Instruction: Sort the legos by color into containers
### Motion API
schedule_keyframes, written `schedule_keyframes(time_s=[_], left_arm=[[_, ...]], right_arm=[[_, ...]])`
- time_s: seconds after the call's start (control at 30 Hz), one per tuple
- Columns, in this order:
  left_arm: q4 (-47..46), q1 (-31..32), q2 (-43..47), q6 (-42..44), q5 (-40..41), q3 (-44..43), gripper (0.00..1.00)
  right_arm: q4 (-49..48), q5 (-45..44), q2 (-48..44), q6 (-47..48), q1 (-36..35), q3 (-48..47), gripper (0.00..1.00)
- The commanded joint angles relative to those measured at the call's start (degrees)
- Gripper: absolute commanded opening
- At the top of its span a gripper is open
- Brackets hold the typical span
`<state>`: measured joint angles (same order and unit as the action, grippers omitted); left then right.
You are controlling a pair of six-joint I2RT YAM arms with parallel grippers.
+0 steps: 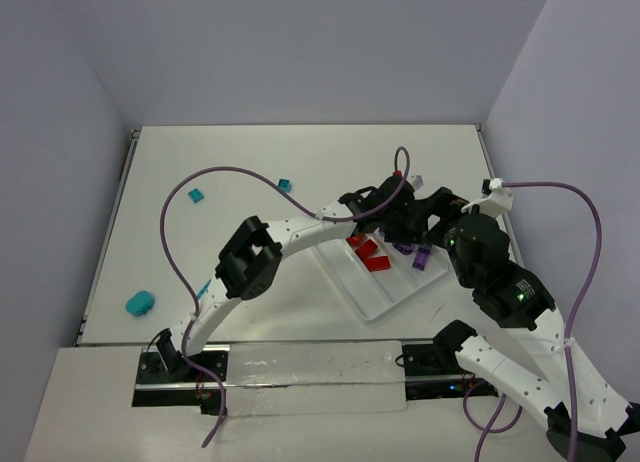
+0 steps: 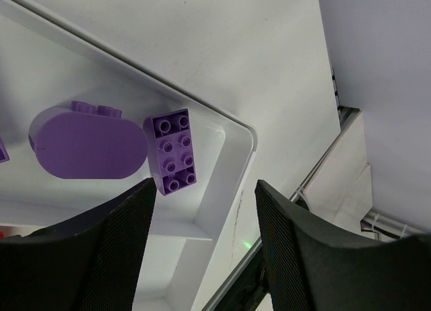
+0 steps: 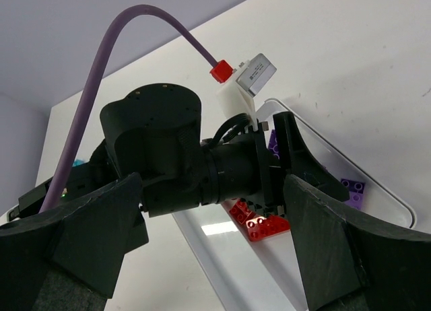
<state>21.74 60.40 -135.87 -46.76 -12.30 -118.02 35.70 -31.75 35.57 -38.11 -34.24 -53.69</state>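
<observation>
left wrist view: the left gripper (image 2: 205,193) hangs over a corner of the white tray (image 2: 237,139), its jaws apart with nothing between them. the purple brick (image 2: 174,151) lies flat, studs up, in the corner of an outer compartment just ahead of the gap. it is free of both fingers, and its long axis points away from the gripper, across the closing line. a rounded purple piece (image 2: 87,143) rests just beside it, on the gripper's left. in the top external view the left arm stretches far across the desk (image 1: 300,152), elbow raised. the right gripper (image 3: 209,186) hovers close by, jaws wide and empty, aimed at the left wrist. the loose teal legos (image 1: 195,195) lie well behind the left gripper, so that arm looks the nearer one for them once it lifts clear.
</observation>
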Motion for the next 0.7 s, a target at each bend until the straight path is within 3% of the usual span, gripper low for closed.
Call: schedule_keyframes(time_s=[0.0,0.17,0.43,0.67], left_arm=[[-1.4,0.3,2.4,0.8,-1.2,-1.5,0.69],[0.2,0.4,8.1,3.4,2.4,2.5,0.68],[7.4,-0.7,23.5,8.3,16.4,18.5,0.68],[11.3,-6.3,36.4,7.4,22.0,33.0,0.67]], right_arm=[[0.0,-1.5,-0.1,-1.0,0.1,-2.6,0.93],[0.1,-1.4,-0.4,-1.1,0.1,-3.0,0.93],[-0.7,0.5,-0.9,-0.8,0.1,-4.3,0.93],[-2.2,1.6,-0.5,-0.5,0.1,-3.9,0.93]])
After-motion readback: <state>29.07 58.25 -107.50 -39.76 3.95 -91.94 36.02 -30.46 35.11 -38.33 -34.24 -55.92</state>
